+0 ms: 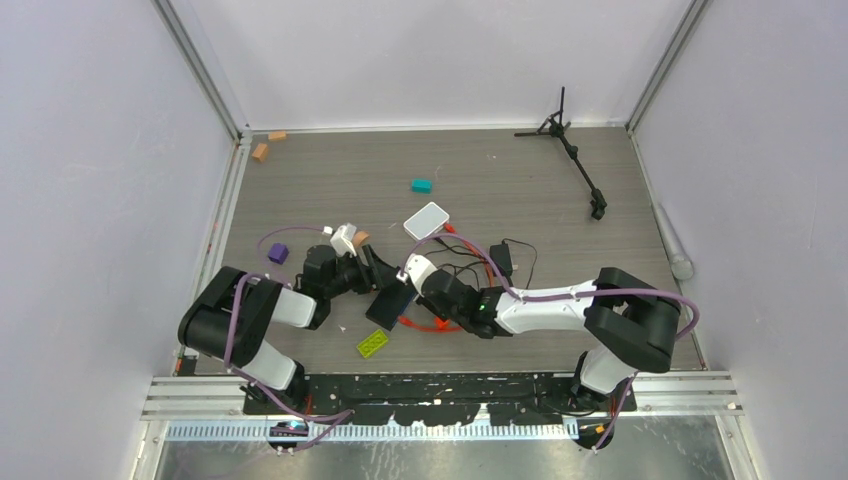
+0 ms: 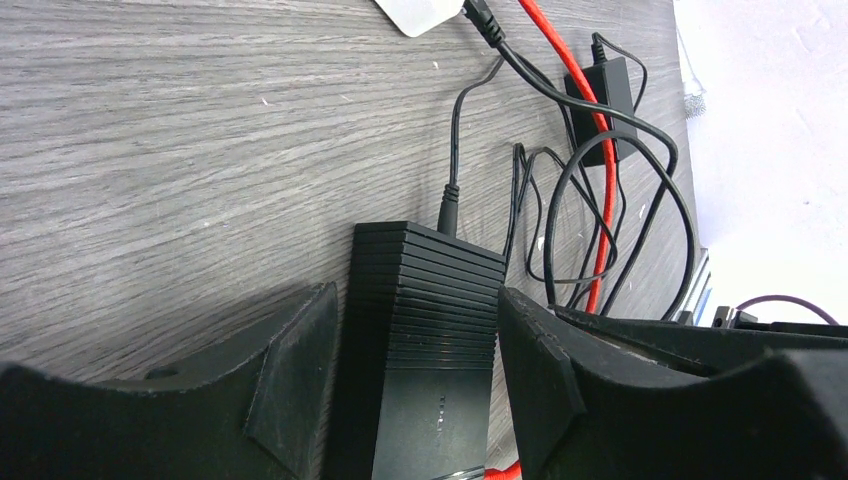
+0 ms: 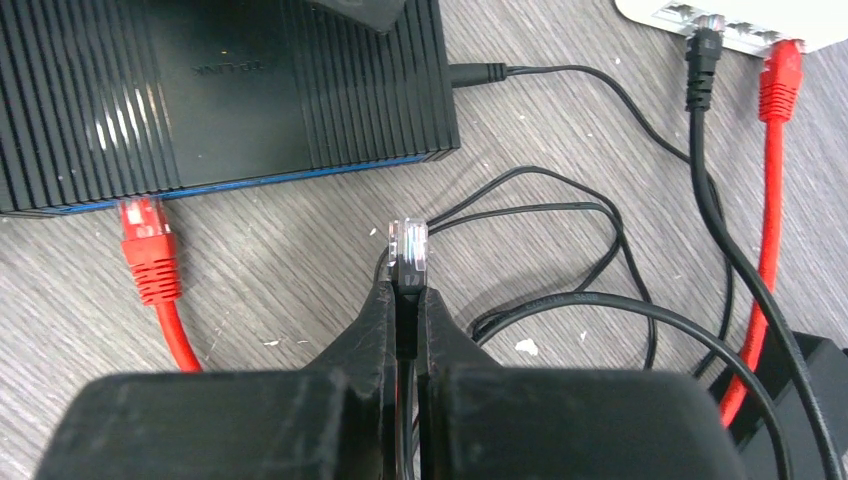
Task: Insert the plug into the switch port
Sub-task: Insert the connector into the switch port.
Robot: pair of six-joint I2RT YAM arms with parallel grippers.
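Although the bench (image 1: 500, 170) carries scattered blocks and a tangle of cables, the work sits near its front edge, between the two arms. The black ribbed switch (image 3: 230, 90) lies flat there. The left gripper (image 2: 415, 292) is part open astride it, one finger beside each long side, ready to brace a light box that would likely slide under a push. Beyond it lies a white box (image 1: 427, 220) with a red cable (image 3: 770, 200) and a black one already seated in it. The red cable's other connector (image 3: 148, 245) sits in the switch's blue-edged face.

The plug (image 3: 407, 243) is the clear-tipped connector with a dark boot. It is pinched in the tightly clenched right gripper (image 3: 407, 290), just in front of that face and to the right of the seated red connector. The ports themselves cannot be seen from any view.

The plug is probably very light, hard and a little brittle, especially at its latch tab. Its cable is springy and may twist or tug it off line. The boot just behind the clear body is the sensible hold, leaving the tip free to enter, and that is where the fingers sit now.
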